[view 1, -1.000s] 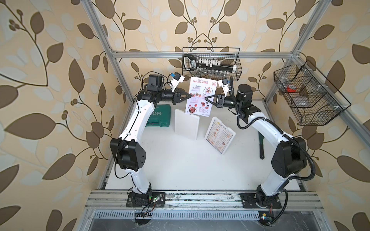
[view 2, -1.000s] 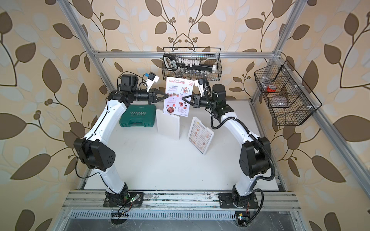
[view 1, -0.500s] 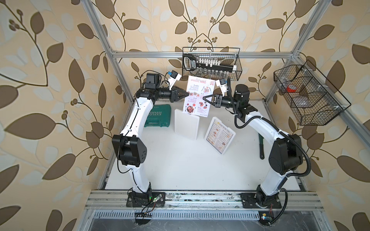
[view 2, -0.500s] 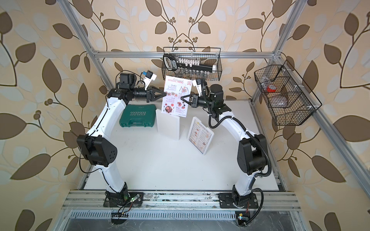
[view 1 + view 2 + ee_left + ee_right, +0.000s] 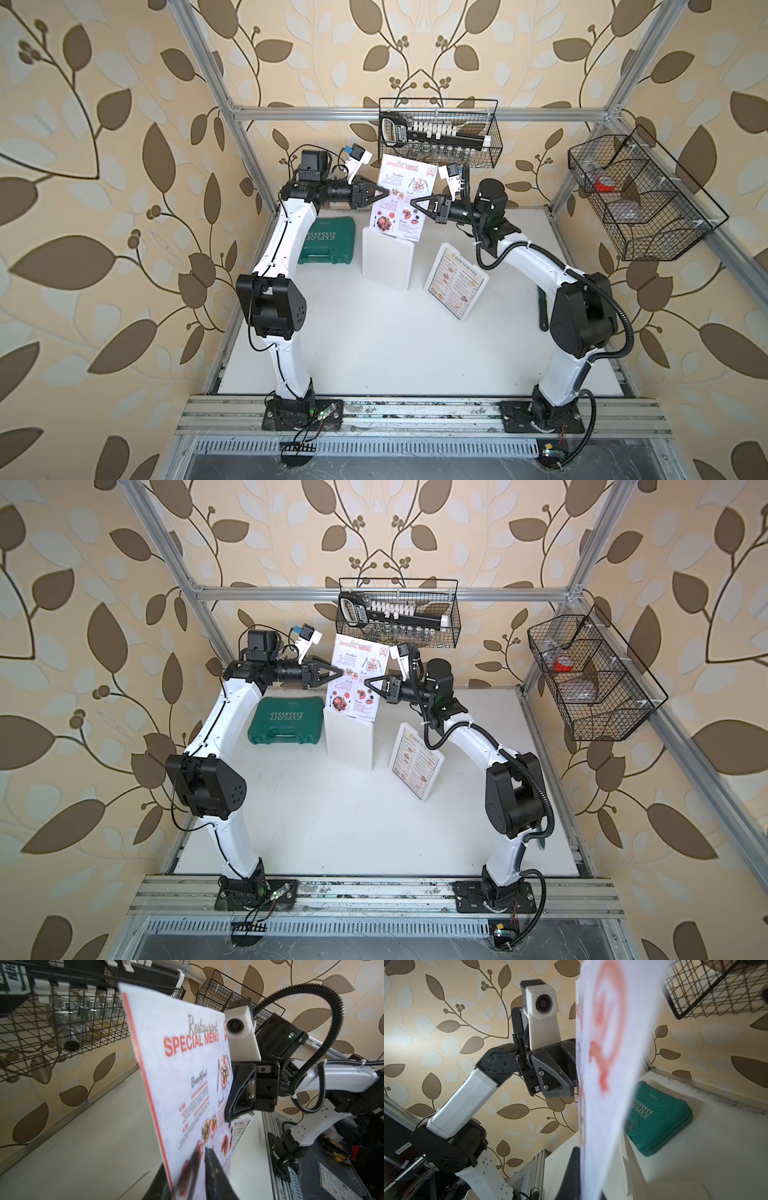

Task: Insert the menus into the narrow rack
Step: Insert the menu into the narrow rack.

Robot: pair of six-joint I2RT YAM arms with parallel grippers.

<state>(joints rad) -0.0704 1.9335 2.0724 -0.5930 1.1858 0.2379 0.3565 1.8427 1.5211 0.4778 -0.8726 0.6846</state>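
Special Menu sheet is up in the air, upright and a little tilted. Its lower edge is just over the top of the white stand, which I take for the narrow rack. Not in yet.

Right gripper is closed on one side edge of the sheet. Left gripper is at the opposite edge, a finger on each face of the paper in the left wrist view. Pinching or slack: cannot tell.

Dim Sum Inn sheet stands in its own white holder near the stand, apart from it, no gripper on it.

Risks:
- Thin paper held firmly by one edge only would likely droop or twist.
- The lower edge could then miss the slot and buckle on the rim.
- Pressing down on a buckled sheet could crease it or tip the stand.
- The upper corner sits close under the back wire basket, so a lift may snag there.

Surface: plain white desk, matte, faint marks. Green case on the left arm's side of the stand. Side wire basket hangs off the aluminium frame. Leaf-pattern wallpaper all round.
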